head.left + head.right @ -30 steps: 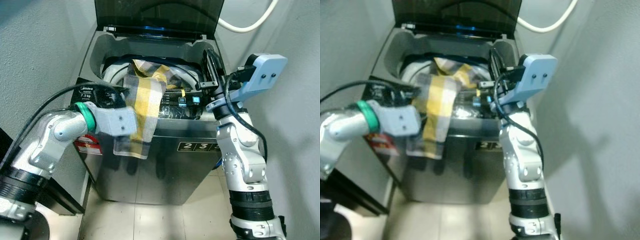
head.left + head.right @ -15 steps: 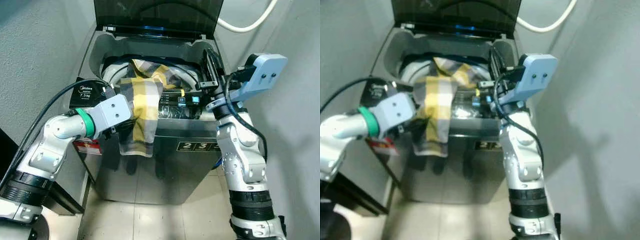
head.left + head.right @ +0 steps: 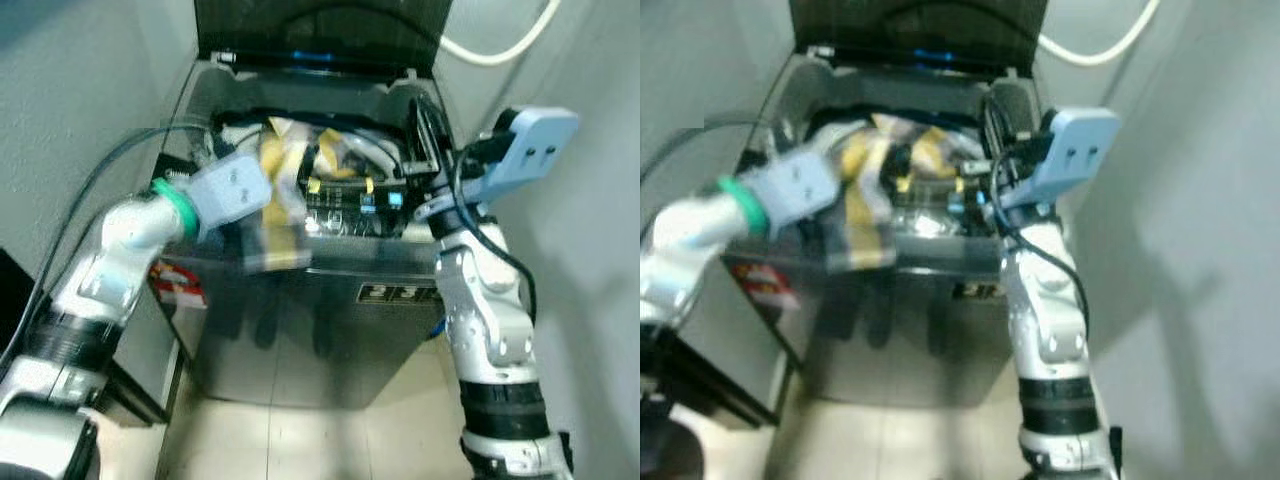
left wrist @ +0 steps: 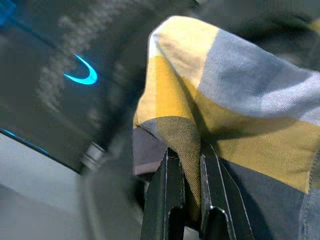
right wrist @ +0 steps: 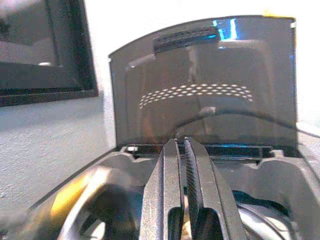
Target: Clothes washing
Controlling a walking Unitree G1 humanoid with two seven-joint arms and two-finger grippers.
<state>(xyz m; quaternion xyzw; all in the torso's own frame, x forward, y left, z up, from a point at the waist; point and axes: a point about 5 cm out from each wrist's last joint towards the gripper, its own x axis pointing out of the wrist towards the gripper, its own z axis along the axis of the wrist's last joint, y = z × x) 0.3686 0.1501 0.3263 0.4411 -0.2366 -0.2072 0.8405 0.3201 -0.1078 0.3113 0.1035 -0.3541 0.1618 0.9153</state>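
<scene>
Your top-loading washing machine shows no readable writing now: the front panel digits and the red sticker on its left side are blurred. Your left gripper is pinched tight on the yellow-and-grey checked cloth. Since 0.5 s ago that arm has lifted the cloth, so less of it hangs down the machine's front and more sits over the drum opening. Your right gripper hovers at the machine's right rim, fingers pressed together, empty, unmoved.
</scene>
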